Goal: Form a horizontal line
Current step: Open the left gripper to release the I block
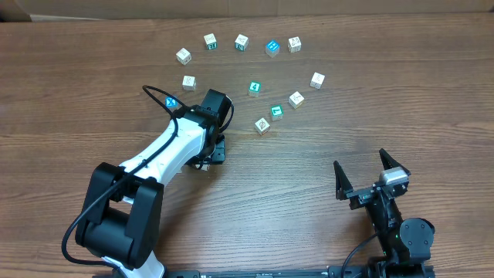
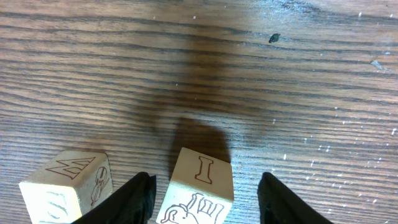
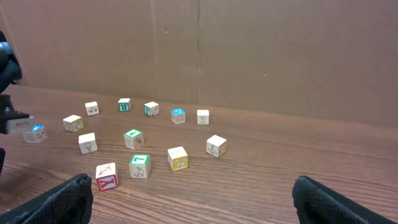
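Dark fingers (image 2: pixel 138 198) of the left pincer (image 2: pixel 206 183) sit closest, at the bottom edge of the left wrist view. They are spread to either side of one pale wooden block, the I cube (image 2: pixel 200 168). A strip of bare surface (image 2: pixel 280 74) shows on each side of it, so nothing is pinched. The block's top carries a red letter I and its front a line-drawn animal. Just beside the left finger stands a second block, the M cube (image 2: pixel 65 180), apart from the first. Both have softly rounded edges. The surface is brown with fine straight grain. The overhead view hides these two under the white-and-black arm (image 1: pixel 174 147).

Further out, the overhead view shows twelve cubes: two blue-topped cubes (image 1: pixel 272 48), one teal cube (image 1: pixel 254 88), one green and eight pale. The four for the line lie well to the right of the left pincer in a slanting row, each apart from the next: near white cube (image 1: pixel 262 125), green L cube (image 1: pixel 275 112), pale yellow cube (image 1: pixel 296 99), far white cube (image 1: pixel 317 79). The right wrist view, low and sidelong, shows their side faces and a cardboard wall (image 3: pixel 261 50) behind; there I count thirteen cubes.

The right pincer (image 1: pixel 360 161) stands spread wide, holding nothing, well apart from every cube.
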Robot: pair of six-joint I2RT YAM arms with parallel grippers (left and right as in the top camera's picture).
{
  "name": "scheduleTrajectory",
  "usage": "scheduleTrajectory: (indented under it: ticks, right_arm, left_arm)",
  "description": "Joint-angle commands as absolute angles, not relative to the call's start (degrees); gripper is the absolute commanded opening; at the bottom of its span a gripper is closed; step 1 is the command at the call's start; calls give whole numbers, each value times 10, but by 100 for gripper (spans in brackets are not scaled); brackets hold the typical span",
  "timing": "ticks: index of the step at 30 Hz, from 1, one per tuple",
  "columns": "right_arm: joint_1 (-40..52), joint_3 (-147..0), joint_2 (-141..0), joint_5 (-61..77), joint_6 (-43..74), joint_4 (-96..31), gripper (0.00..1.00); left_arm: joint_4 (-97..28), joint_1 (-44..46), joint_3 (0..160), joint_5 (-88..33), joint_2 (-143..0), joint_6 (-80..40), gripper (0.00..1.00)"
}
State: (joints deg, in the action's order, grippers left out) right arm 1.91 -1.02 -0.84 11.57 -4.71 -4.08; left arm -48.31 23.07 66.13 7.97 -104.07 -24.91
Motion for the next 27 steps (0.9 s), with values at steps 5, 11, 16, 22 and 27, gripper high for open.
scheduleTrajectory:
  ticks: [5, 11, 16, 22, 27]
  right_arm:
    - [18, -4, -2, 110, -46, -38, 100]
    - [18, -4, -2, 110, -46, -38, 100]
    - [18, -4, -2, 110, -46, -38, 100]
    - [18, -4, -2, 110, -46, -38, 100]
    - [18, -4, -2, 110, -46, -38, 100]
  left_arm:
    - [-481, 233, 657, 78, -1046, -244, 58]
    - [-479, 233, 657, 79, -1046, -244, 58]
    - [-475, 233, 657, 79, -1046, -244, 58]
    - [-475, 233, 657, 79, -1046, -244, 62]
    - [-473, 233, 657, 79, -1046, -244, 61]
